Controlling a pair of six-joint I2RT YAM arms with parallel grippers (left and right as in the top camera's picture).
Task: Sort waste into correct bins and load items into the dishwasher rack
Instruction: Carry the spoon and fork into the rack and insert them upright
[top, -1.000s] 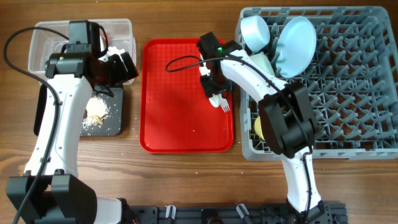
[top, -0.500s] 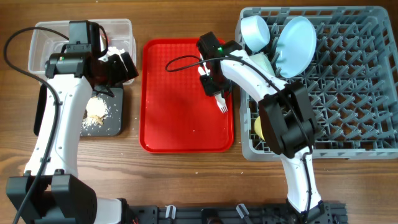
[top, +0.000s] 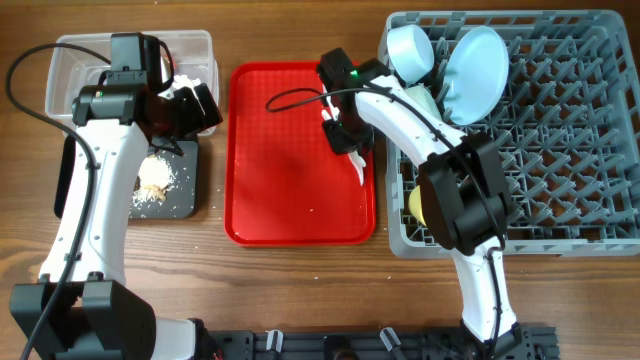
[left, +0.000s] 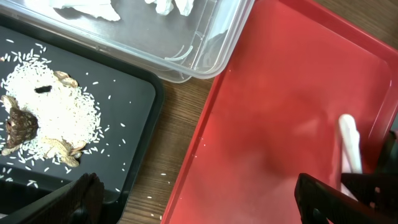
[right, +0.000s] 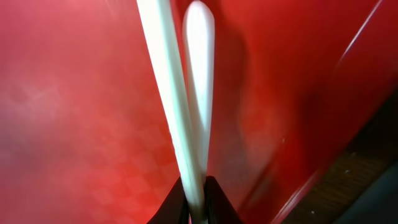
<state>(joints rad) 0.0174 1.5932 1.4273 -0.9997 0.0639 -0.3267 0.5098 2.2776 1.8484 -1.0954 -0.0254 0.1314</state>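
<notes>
The rack (top: 560, 150) sits at the right of the worktop, with the plate (top: 474, 72) propped in it. Over the red tray (top: 290, 200), the right pincer (top: 343, 138) is clamped on the fork (right: 168, 93). The left pincer (left: 199, 196) gapes wide and empty beside the black tray (left: 124, 93), which carries scraps (left: 43, 118).

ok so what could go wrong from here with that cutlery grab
1. The right end effector pinches the white cutlery partway along its thin handles, so a piece could slip out and drop onto the red tray.
2. The cutlery sticks out well past the end effector, so it may snag the dishwasher rack wall on the way over.
</notes>
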